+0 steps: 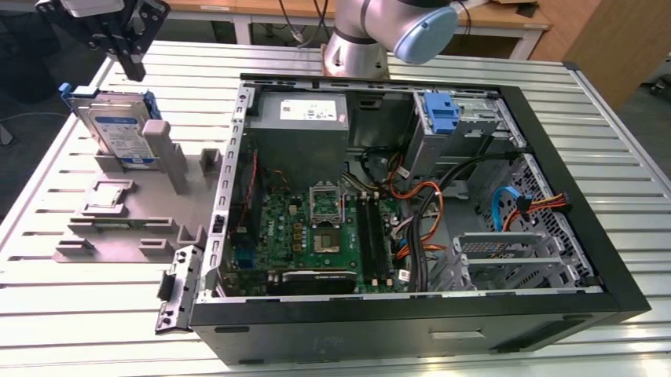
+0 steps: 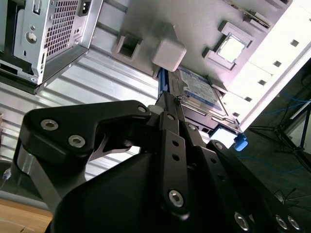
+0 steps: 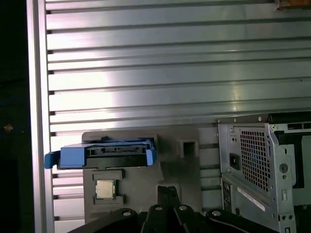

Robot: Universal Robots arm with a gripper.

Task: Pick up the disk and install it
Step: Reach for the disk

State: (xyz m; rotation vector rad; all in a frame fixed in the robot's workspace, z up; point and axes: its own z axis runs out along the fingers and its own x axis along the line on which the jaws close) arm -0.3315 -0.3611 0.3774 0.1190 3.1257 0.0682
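Fingers (image 3: 164, 195): pressed together, nothing between them.
Gripper (image 1: 133, 72): hangs above the disk (image 1: 118, 129), clear of it.
Disk: stands on edge in the gray fixture (image 1: 131, 236), on the exterior view's left, outside the case (image 1: 587, 196). Blue rail is on it, label side faces the camera.
Chip (image 1: 108, 198): lies flat in a fixture pocket, near the disk.
Case: lies open on the slatted table (image 1: 63, 314), board facing up.
Bracket (image 1: 442, 110): blue, sits in a drive bay inside the case, well apart from the disk.
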